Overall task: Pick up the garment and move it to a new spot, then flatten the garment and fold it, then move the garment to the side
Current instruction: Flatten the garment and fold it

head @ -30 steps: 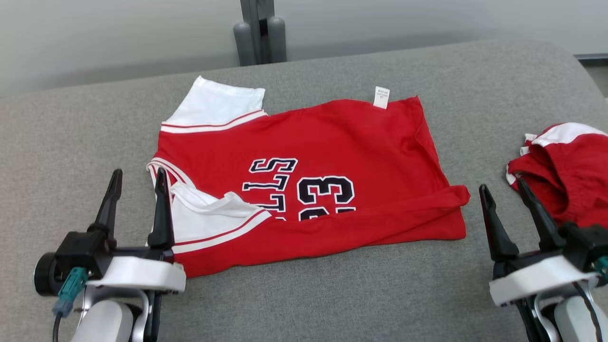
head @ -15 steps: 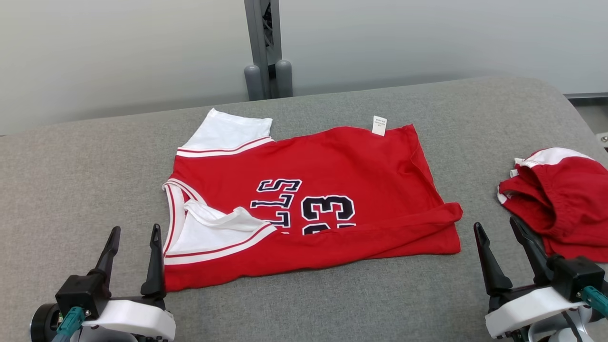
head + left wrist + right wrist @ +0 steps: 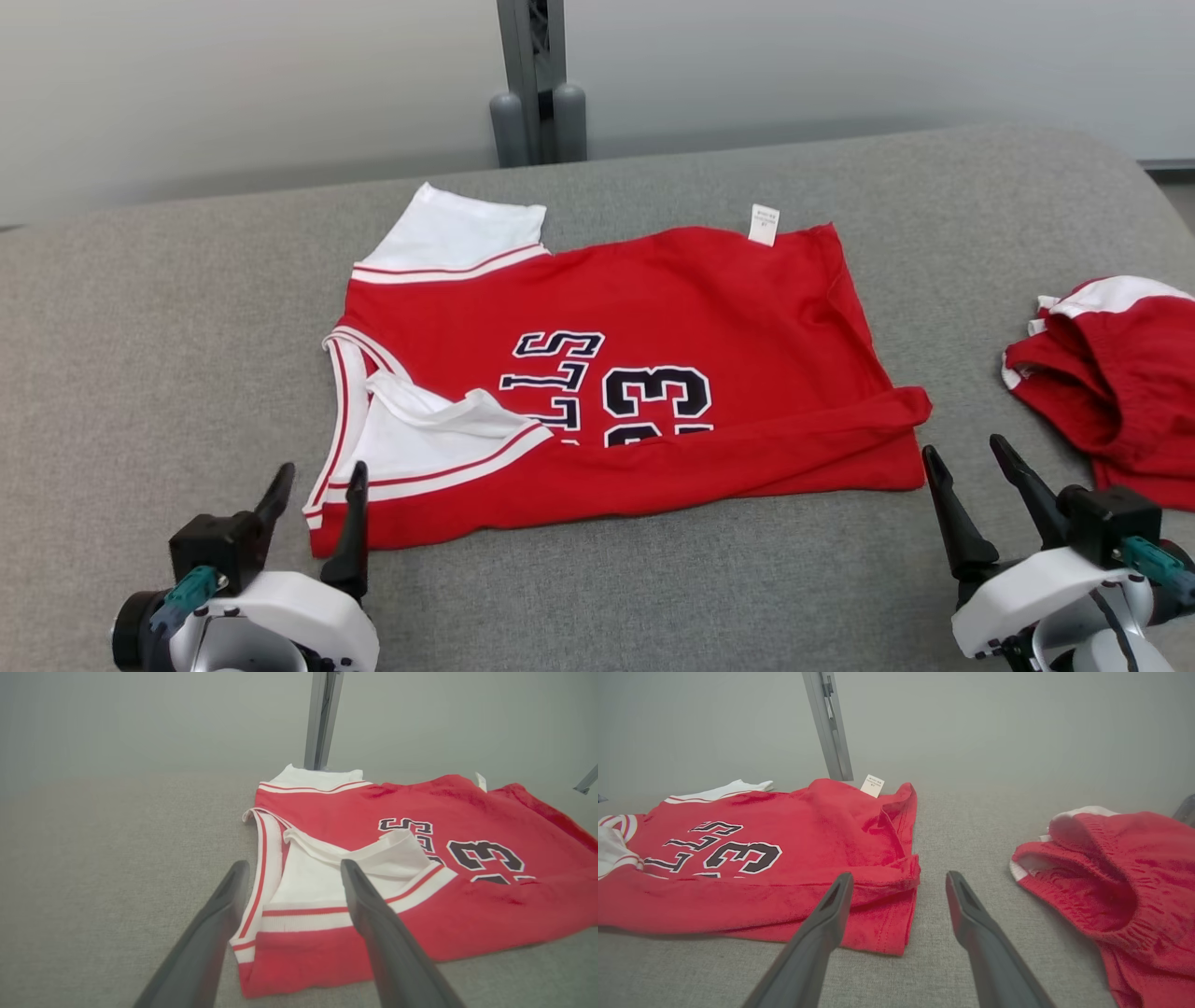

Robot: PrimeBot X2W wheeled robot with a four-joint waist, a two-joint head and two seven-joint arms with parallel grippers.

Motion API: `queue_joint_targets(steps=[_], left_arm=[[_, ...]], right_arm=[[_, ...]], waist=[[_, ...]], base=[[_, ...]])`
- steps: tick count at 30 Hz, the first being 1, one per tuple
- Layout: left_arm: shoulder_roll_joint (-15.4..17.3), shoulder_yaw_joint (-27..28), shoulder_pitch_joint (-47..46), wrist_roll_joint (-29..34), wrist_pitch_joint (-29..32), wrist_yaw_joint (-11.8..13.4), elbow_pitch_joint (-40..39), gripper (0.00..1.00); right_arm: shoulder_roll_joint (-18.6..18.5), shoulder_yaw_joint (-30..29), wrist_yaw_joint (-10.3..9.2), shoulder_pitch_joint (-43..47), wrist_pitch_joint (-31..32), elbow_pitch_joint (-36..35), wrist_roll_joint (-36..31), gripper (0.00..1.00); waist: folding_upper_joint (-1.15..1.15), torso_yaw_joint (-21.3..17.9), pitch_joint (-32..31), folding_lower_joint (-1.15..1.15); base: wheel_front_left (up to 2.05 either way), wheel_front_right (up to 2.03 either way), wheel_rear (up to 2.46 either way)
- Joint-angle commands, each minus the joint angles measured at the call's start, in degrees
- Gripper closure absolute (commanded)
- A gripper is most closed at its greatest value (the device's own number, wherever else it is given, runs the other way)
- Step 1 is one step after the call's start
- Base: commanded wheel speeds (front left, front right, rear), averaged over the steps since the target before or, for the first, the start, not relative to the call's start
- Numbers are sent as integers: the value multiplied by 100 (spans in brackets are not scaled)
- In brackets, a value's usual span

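The red jersey (image 3: 616,373) is laid half-folded at the middle of the grey counter (image 3: 140,327), and the left hand (image 3: 321,469) and right hand (image 3: 962,446) are held empty, fingers apart, by its near corners, seemingly so that both ends can be gripped together.

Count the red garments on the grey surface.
2. The jersey lies spread at the middle; a second red garment sits bunched at the right, partly out of frame.
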Motion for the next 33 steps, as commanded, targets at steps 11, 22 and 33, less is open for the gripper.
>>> queue_joint_targets(steps=[11,22,33], left_arm=[[-171,72,-427,-475,431,-135,1044,0],[-262,139,-677,-874,855,-276,1500,100],[-73,324,104,-1070,870,-125,228,100]], right_arm=[[-27,576,-2,-789,-69,1316,499,0],[-45,1426,-1,-1322,-22,2017,1297,100],[-774,1739,-5,-701,84,1171,1961,100]], waist=[[0,70,624,0],[0,49,897,0],[0,88,631,0]], base=[[0,0,0],[0,0,0],[0,0,0]])
